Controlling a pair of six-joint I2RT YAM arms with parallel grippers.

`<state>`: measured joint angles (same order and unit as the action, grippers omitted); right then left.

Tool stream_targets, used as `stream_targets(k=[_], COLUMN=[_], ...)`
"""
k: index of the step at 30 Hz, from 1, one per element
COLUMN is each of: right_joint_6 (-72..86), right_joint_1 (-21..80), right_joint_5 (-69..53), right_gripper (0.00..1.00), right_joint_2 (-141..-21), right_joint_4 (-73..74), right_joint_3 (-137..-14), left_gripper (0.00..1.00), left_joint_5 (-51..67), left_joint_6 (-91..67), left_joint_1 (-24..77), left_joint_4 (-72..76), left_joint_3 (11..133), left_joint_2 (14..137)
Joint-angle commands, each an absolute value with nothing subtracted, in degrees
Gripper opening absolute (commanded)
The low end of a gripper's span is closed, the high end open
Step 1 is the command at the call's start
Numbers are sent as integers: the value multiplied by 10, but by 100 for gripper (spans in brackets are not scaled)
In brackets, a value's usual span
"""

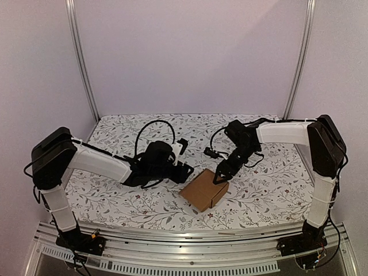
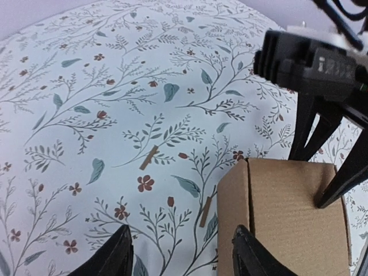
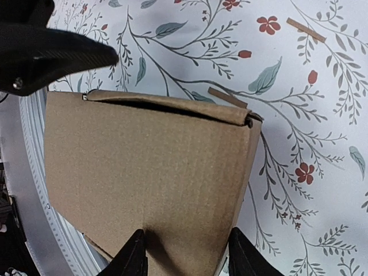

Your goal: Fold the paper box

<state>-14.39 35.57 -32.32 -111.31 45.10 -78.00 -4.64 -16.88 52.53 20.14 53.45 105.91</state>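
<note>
The paper box [image 1: 203,190] is a closed brown cardboard cuboid lying on the floral cloth near the table's front middle. My right gripper [image 1: 221,176] is closed on the box, and its black fingers are on either side of the cardboard near the far corner. The right gripper [image 3: 187,256] seems to have the box clamped between its fingers. A dark slit runs along one edge of the box where a flap meets the side. My left gripper [image 1: 185,171] hovers open just left of the box [image 2: 287,218]. One finger of the left gripper [image 2: 184,256] is over the box's edge, the other over cloth.
Small brown strips [image 2: 149,157] [image 2: 205,211] lie on the floral cloth [image 1: 132,195] left of the box. A metal rail [image 1: 190,236] runs along the near edge, close to the box. Two aluminium posts [image 1: 83,63] [image 1: 299,63] stand at the back corners.
</note>
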Motion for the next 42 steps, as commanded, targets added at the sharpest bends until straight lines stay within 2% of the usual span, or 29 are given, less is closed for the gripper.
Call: stream_targets(k=[1, 4, 8, 14, 20, 23, 31, 42], right_joint_6=[-77, -60, -34, -3, 32, 44, 51, 45], right_joint_1=[360, 359, 359, 359, 354, 345, 324, 295], right_joint_5=[-318, -330, -333, -346, -357, -363, -379, -425], right_gripper=[45, 45, 46, 46, 46, 46, 45, 46], right_joint_2=[-1114, -1111, -1101, -1088, -1088, -1090, -1083, -1095], right_joint_4=[458, 442, 424, 394, 375, 371, 336, 334], right_joint_3=[-754, -744, -729, -705, -690, -684, -657, -650], left_gripper=[60, 60, 61, 64, 66, 66, 58, 46], left_joint_5=[-197, -285, -364, -398, -329, -267, -144, -119], left_joint_6=[-337, -473, -605, -663, -702, -717, -643, -646], left_joint_1=[557, 629, 736, 765, 737, 705, 671, 637], left_joint_4=[139, 98, 38, -44, -12, 63, 186, 223], left_joint_3=[484, 435, 407, 425, 410, 381, 405, 415], left_joint_2=[926, 839, 801, 800, 829, 844, 921, 958])
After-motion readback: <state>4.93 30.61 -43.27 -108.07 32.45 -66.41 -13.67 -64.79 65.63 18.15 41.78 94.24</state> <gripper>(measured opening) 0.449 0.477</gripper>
